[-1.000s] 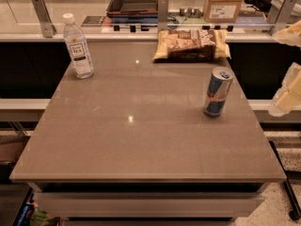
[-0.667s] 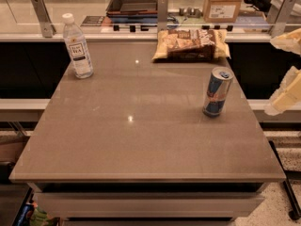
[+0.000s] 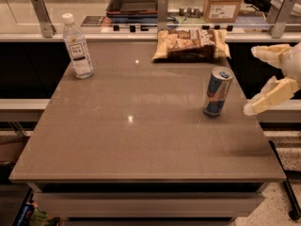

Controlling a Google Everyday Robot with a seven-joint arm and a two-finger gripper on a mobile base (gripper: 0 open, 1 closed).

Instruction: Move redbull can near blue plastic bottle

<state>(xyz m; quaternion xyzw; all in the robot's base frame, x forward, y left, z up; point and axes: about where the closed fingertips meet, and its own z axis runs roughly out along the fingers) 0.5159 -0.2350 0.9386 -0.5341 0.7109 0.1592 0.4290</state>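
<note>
The redbull can (image 3: 217,92) stands upright on the right part of the brown table (image 3: 136,140); it is blue and silver with a silver top. The blue plastic bottle (image 3: 77,46), clear with a white cap and white label, stands upright at the table's far left corner, far from the can. My gripper (image 3: 253,79) is at the right edge of the view, to the right of the can and apart from it. Its two cream fingers (image 3: 270,97) are spread wide and hold nothing.
A snack bag (image 3: 191,44) lies at the table's far edge, behind the can. Behind the table runs a counter with metal posts (image 3: 162,12), a dark tray (image 3: 135,3) and a cardboard box (image 3: 222,3). The floor shows at the lower right.
My gripper has moved left into view, closer to the can. The can, bottle and bag have not moved.
</note>
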